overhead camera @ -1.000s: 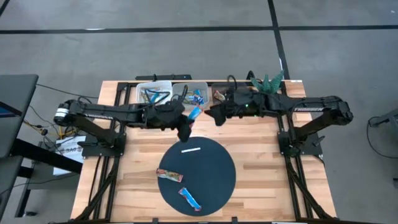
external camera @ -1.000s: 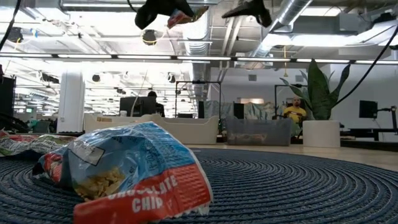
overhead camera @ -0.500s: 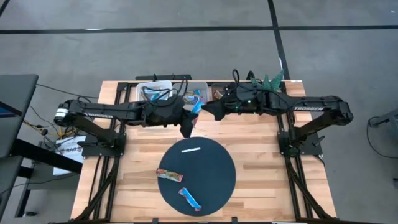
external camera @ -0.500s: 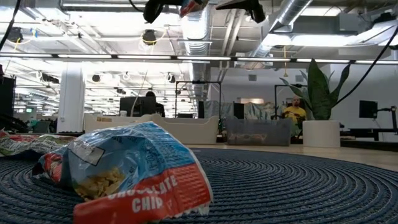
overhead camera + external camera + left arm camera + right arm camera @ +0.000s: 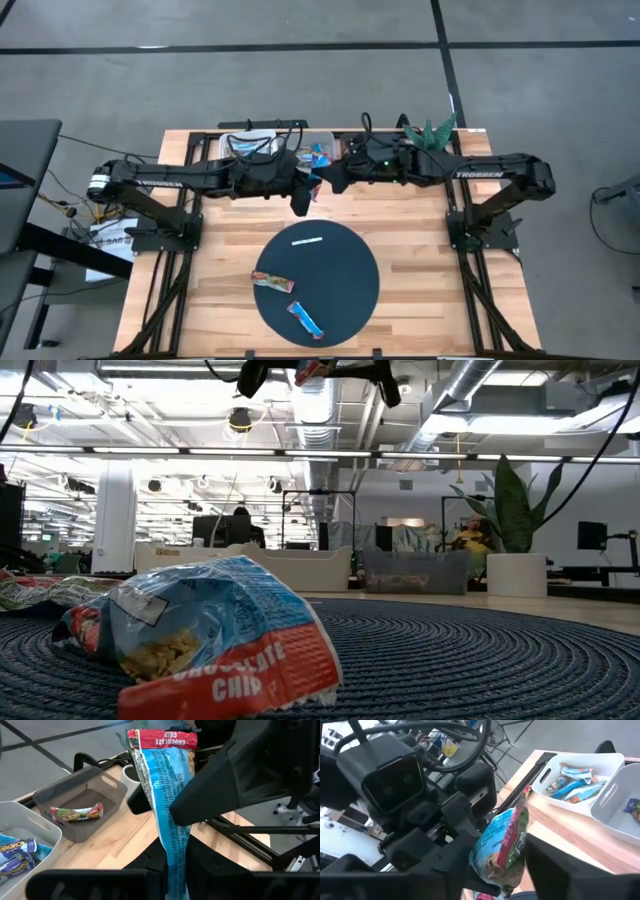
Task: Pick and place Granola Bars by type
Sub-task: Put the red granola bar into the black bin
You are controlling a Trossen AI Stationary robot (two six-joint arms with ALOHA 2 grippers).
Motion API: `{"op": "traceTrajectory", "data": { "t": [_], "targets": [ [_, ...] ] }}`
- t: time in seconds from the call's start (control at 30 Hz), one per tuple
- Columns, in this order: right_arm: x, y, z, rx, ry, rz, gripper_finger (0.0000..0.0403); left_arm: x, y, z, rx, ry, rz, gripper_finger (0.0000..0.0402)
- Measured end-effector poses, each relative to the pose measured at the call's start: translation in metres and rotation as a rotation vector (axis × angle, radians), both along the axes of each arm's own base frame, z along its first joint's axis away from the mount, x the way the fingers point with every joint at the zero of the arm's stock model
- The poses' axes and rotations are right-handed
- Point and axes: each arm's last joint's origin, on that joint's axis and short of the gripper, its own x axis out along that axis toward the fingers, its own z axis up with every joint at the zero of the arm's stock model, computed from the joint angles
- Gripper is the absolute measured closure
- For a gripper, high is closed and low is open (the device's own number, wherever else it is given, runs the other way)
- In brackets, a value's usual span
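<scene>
Bars first: at your far left in the high view, the white bin at the back of the worktop shows blue wrappers, and the right wrist view confirms blue bars lying in it. Next along, the light grey bin holds several bars on its floor. Move right and your left hand is up over the back of the worktop, clamped on the lower end of a blue bar with a red "chocolate chip" end, held upright. Right beside it, your right hand has reached in; its fingers sit against the same bar's upper part, still apart but closing. From the right wrist you see that bar between the two arms, with the bins behind. Down on the round dark mat: a thin white strip near the back edge, an orange-brown bar left of centre, and a blue bar on the mat near the front. That last one fills the low view.
</scene>
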Motion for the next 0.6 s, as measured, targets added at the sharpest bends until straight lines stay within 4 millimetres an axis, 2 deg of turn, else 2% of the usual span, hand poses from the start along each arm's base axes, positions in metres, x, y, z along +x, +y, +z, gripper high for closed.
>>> {"op": "traceTrajectory", "data": {
  "t": [0.17, 0.3, 0.47, 0.6],
  "targets": [
    [-0.002, 0.000, 0.002, -0.044, 0.001, 0.014, 0.0318, 0.000, 0.000, 0.000, 0.005, -0.002, -0.001, 0.0361],
    [-0.004, -0.001, 0.004, -0.060, 0.000, 0.015, 0.0367, 0.000, 0.000, 0.000, 0.013, 0.001, -0.004, 0.0361],
    [-0.005, -0.004, 0.005, -0.073, 0.002, 0.014, 0.0369, 0.001, 0.000, 0.000, 0.013, -0.002, -0.023, 0.0353],
    [-0.008, -0.014, 0.002, -0.071, 0.042, -0.013, 0.0360, 0.000, 0.002, -0.001, 0.010, 0.012, -0.021, 0.0319]
  ]
}}
